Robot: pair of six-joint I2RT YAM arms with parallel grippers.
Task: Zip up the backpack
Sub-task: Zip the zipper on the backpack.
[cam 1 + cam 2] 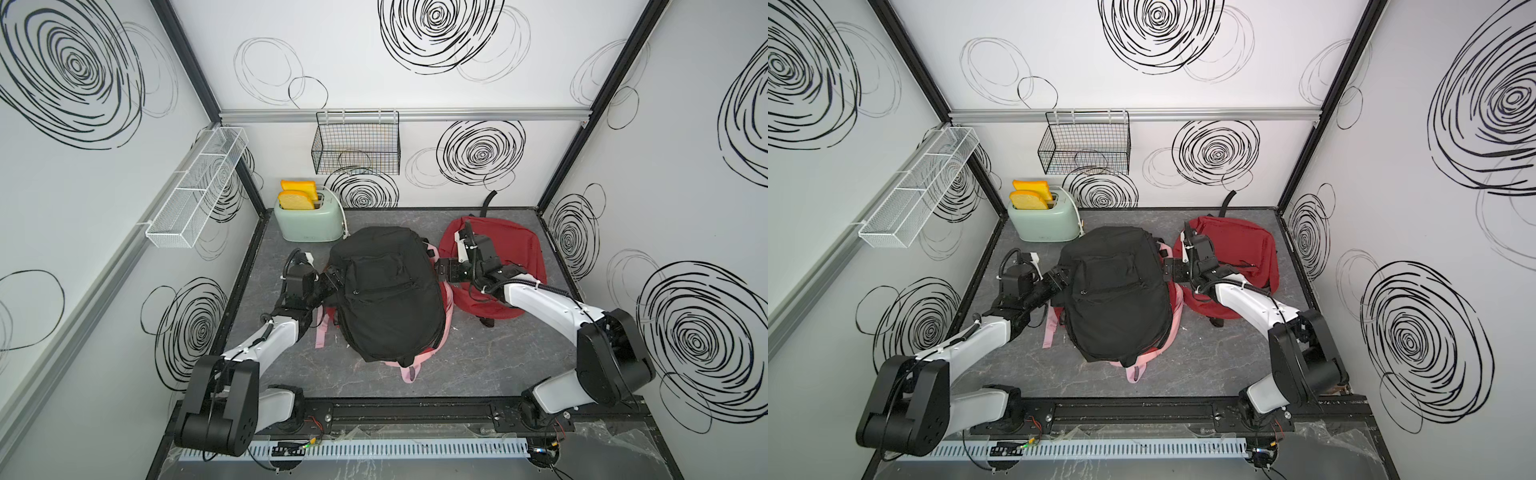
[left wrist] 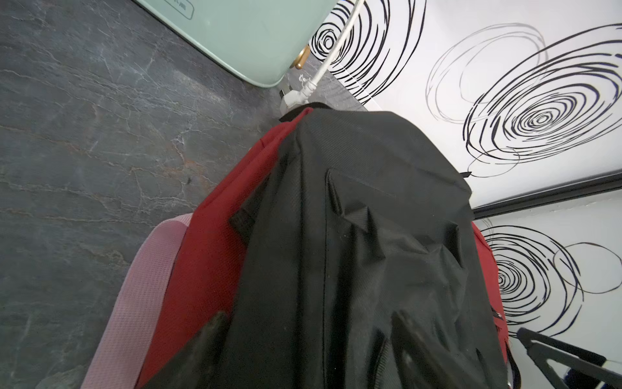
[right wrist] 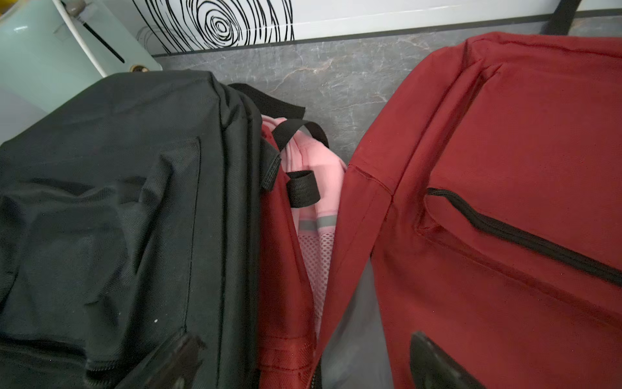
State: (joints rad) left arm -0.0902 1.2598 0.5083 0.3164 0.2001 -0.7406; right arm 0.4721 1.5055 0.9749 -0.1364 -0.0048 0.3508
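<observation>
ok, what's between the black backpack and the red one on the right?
A pink bag and more red fabric, both tucked under the black backpack; the right wrist view shows it.

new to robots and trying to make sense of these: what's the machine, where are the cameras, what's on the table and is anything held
Two robot arms with pincer hands work at one table. Two pictures look down from overhead; the other two come from cameras on the wrists. A black backpack lies atop a pink backpack, with a red backpack beside and a mint toaster holding toast behind. The left gripper and right gripper flank the black backpack, both open, nothing visibly gripped.
</observation>
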